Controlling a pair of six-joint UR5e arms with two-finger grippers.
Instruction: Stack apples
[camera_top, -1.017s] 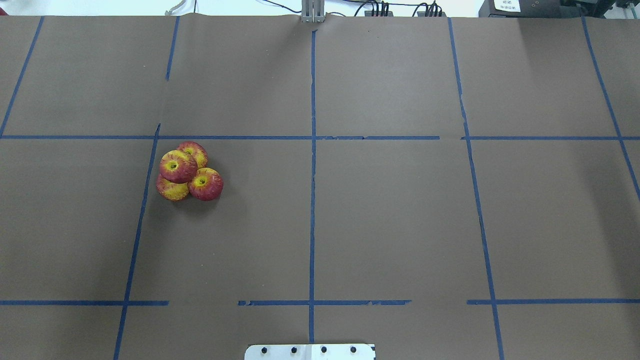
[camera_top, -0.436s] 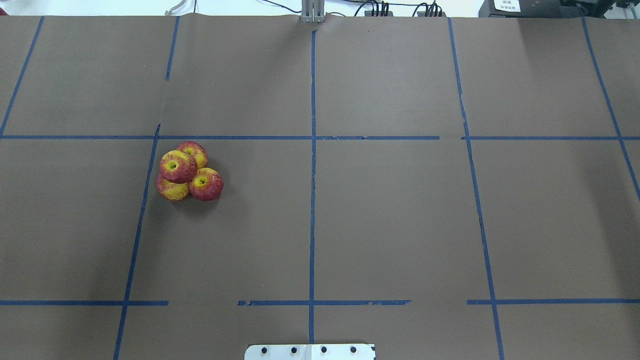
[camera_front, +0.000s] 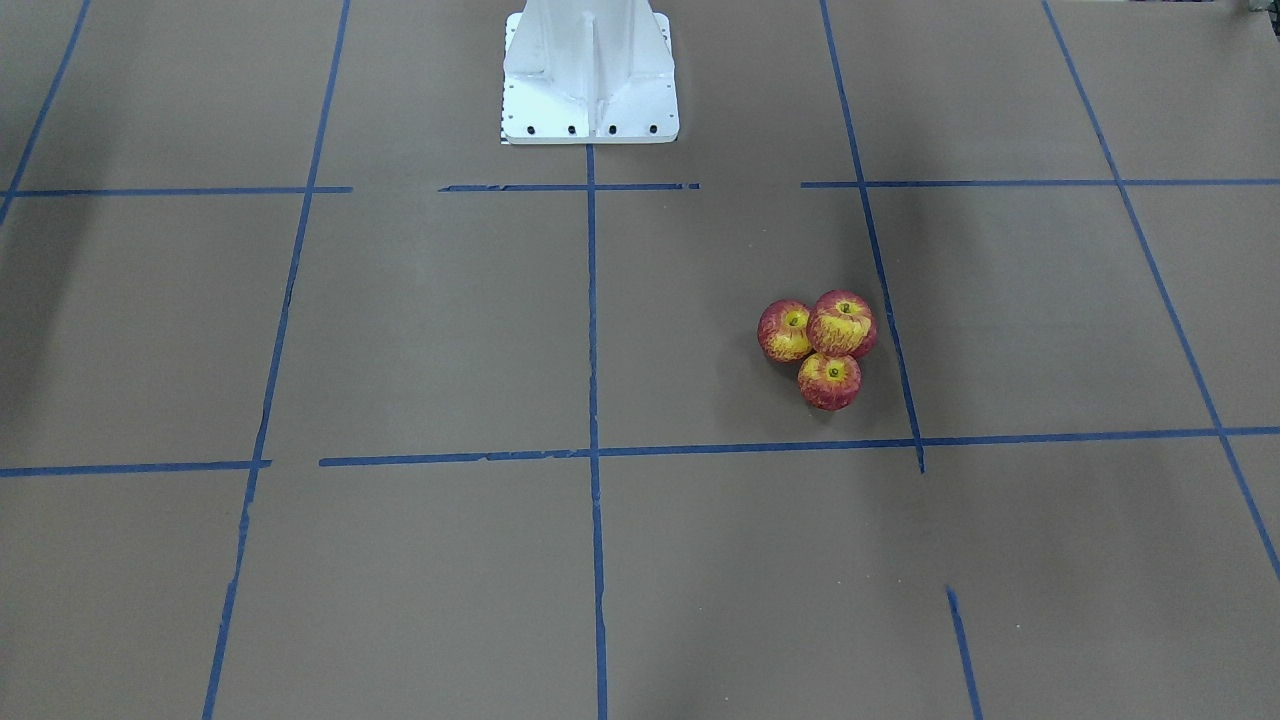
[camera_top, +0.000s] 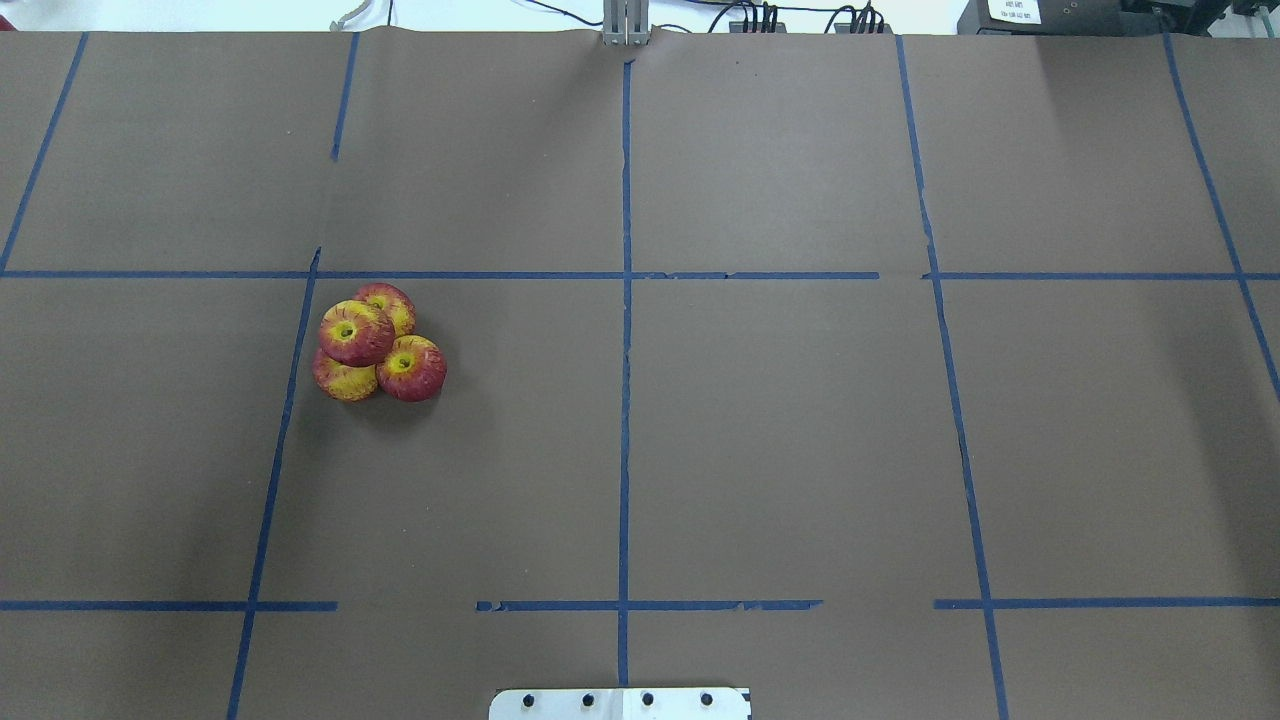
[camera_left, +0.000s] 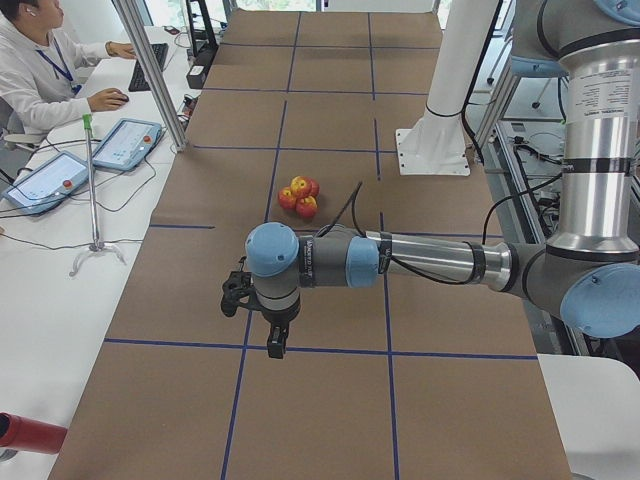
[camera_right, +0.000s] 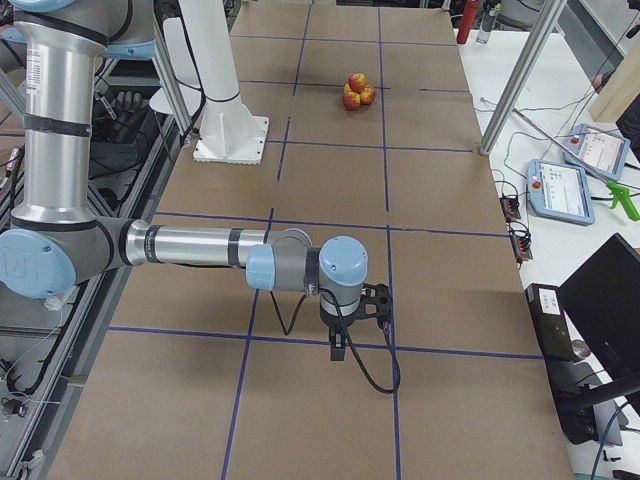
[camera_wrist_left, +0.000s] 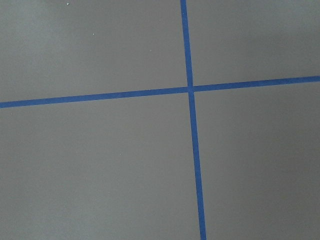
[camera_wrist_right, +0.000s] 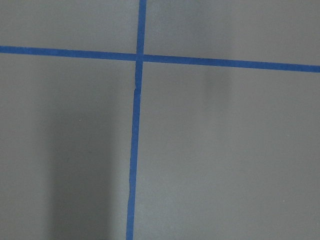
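Observation:
Four red-and-yellow apples sit in a tight cluster left of the table's middle. One apple (camera_top: 356, 332) rests on top of the other three (camera_top: 411, 368). The front view shows the top apple (camera_front: 842, 323) above two others (camera_front: 829, 380); the fourth is hidden there. The pile also shows in the left side view (camera_left: 300, 195) and, far off, in the right side view (camera_right: 356, 90). My left gripper (camera_left: 274, 348) hangs over the table's left end, well away from the pile. My right gripper (camera_right: 338, 350) hangs over the right end. I cannot tell whether either is open or shut.
Brown paper with a blue tape grid (camera_top: 625, 400) covers the table. The white robot base (camera_front: 590, 75) stands at the near middle edge. Both wrist views show only paper and tape crossings (camera_wrist_left: 190, 89). An operator (camera_left: 40, 70) and tablets (camera_left: 125, 143) are at a side desk.

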